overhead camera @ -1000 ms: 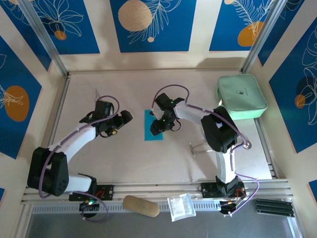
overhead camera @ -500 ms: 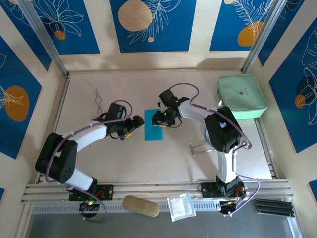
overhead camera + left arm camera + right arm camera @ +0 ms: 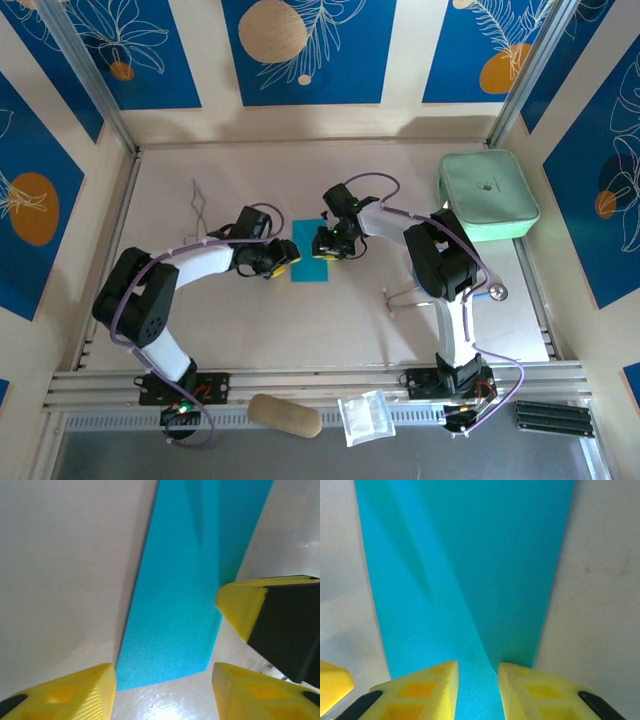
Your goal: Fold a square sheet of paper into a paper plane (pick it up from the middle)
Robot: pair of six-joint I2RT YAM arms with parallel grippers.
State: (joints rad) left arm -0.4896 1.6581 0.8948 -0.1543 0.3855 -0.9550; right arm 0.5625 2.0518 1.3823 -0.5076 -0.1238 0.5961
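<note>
Right end effector straddles square sheet of paper.

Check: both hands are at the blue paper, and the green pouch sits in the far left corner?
No. The top view shows the green pouch in the far right corner. Left hand and right hand are at the blue paper.
</note>
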